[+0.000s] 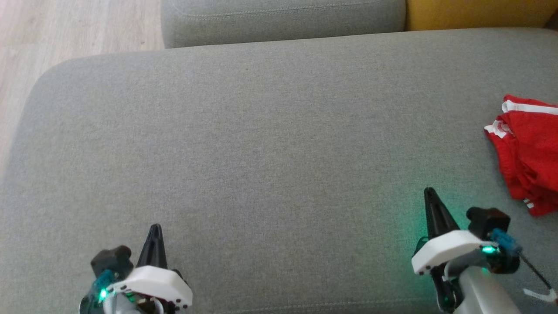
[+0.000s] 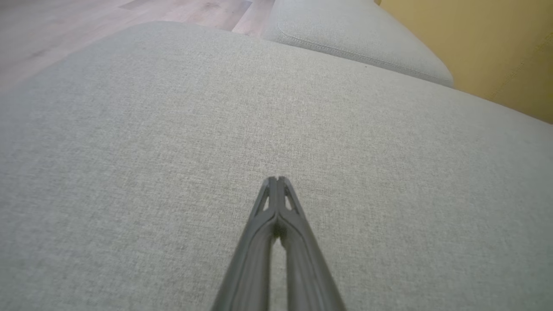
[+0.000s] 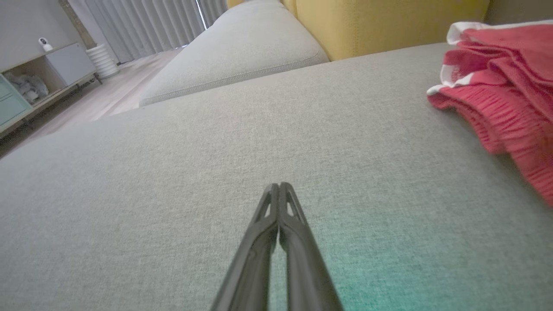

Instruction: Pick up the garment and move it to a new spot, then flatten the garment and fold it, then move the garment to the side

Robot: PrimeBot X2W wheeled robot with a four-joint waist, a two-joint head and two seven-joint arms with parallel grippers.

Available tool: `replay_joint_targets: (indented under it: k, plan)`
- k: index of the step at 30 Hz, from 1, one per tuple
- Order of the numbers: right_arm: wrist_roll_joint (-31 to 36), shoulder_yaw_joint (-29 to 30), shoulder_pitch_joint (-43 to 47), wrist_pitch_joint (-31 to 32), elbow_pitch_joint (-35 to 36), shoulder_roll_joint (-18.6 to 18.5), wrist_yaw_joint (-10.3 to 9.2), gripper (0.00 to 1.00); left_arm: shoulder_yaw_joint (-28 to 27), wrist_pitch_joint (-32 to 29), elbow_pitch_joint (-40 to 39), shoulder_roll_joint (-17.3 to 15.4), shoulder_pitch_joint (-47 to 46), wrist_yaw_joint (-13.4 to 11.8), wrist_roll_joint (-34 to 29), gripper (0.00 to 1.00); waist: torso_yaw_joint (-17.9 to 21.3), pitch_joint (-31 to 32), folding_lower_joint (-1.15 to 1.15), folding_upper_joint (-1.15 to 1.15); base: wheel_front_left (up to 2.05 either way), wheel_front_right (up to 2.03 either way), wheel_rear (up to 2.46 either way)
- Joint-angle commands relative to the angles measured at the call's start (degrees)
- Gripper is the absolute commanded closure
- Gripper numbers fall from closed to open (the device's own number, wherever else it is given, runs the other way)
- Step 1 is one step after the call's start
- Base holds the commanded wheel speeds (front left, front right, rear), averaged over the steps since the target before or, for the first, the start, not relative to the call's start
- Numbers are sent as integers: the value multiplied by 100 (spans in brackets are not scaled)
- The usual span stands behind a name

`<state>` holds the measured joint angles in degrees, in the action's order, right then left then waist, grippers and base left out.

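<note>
We saw the red shorts point(image 1: 529, 152) with white trim lying in rumpled layers at the right edge of the grey sofa cushion point(image 1: 261, 152), partly cut off by the frame. Left gripper point(image 1: 155, 227) and right gripper point(image 1: 430, 192) were both clenched on nothing over bare cushion, the right one near the shorts but apart. We judged this fit either shorts waiting for pickup or shorts set aside after folding. We couldn't settle which, so we named no next move.
</note>
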<state>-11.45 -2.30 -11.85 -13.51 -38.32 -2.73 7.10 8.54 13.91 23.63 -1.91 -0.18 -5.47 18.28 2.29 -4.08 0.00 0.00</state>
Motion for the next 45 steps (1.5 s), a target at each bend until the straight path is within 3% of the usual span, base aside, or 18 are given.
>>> replay_joint_targets:
  k: [1, 45]
  plan:
    - [-161, 46, -317, 38, 230, -23, 2, 100, -61, -22, -194, -23, -237, 51, 129, 100, -2, 3, 0, 0, 0, 0, 0]
    - [-3074, 338, 25, 745, 1057, -20, 15, 100, -590, -762, -477, -50, -368, 508, 2799, 100, -86, 145, 0, 0, 0, 0, 0]
